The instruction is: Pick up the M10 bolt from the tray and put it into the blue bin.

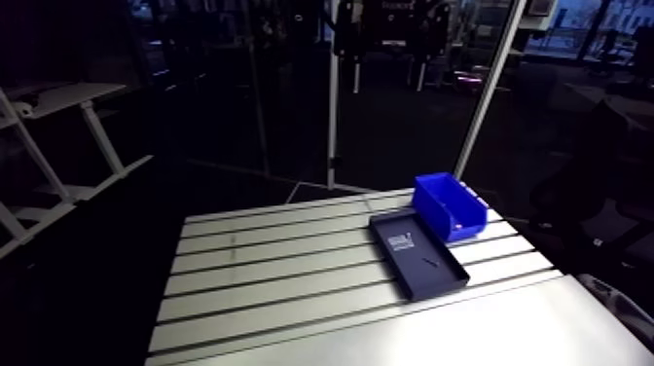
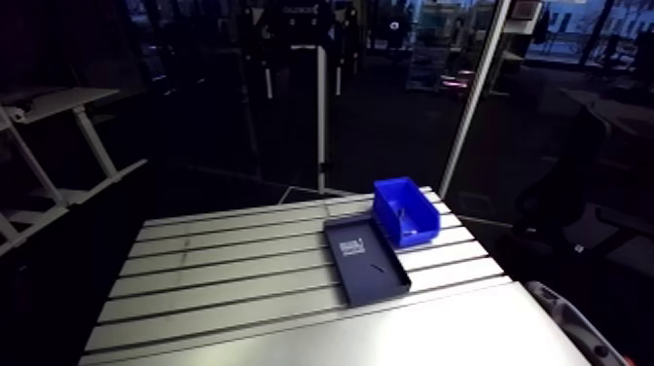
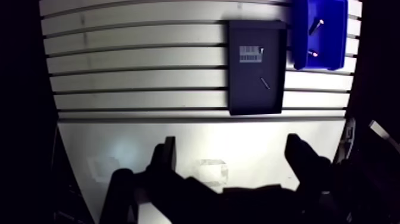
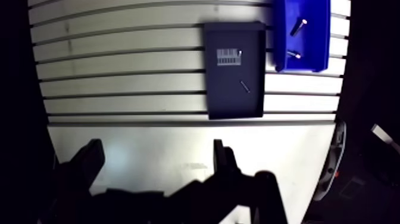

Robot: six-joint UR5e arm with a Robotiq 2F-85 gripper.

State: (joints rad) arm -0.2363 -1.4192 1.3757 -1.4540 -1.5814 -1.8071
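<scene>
Small slim bolt (image 3: 265, 83) lies slanted in dark tray (image 3: 243, 92).

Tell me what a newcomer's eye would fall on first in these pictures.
The bright blue bin stands out first, at the far corner of the table, with two small bolts lying in it. Right beside it sits the dark tray, holding a white label and one thin bolt. The open gripper hangs over the smooth near plate, well apart from both.
</scene>
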